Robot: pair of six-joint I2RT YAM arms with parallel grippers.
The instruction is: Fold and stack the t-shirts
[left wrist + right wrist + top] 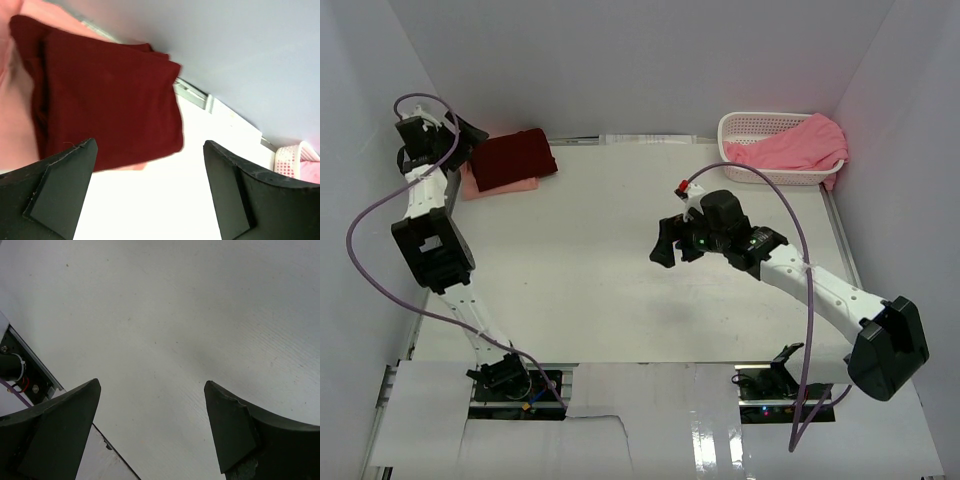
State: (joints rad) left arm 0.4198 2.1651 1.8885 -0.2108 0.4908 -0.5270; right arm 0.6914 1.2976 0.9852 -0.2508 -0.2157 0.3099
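Observation:
A folded dark maroon t-shirt (513,158) lies on a folded salmon-peach t-shirt (498,187) at the table's far left corner. In the left wrist view the maroon shirt (105,95) fills the upper left, with the peach one (15,125) showing beside it. My left gripper (470,132) (150,145) hovers at the stack's left end, open and empty. A brighter pink t-shirt (798,146) hangs crumpled in and over the white basket (752,125). My right gripper (669,246) (152,385) is open over bare table at mid-right, holding nothing.
The white lattice basket (287,161) stands at the far right corner against the wall. White walls close in the table (600,250) at the back and both sides. The near table edge with a metal rail (30,367) shows under the right gripper.

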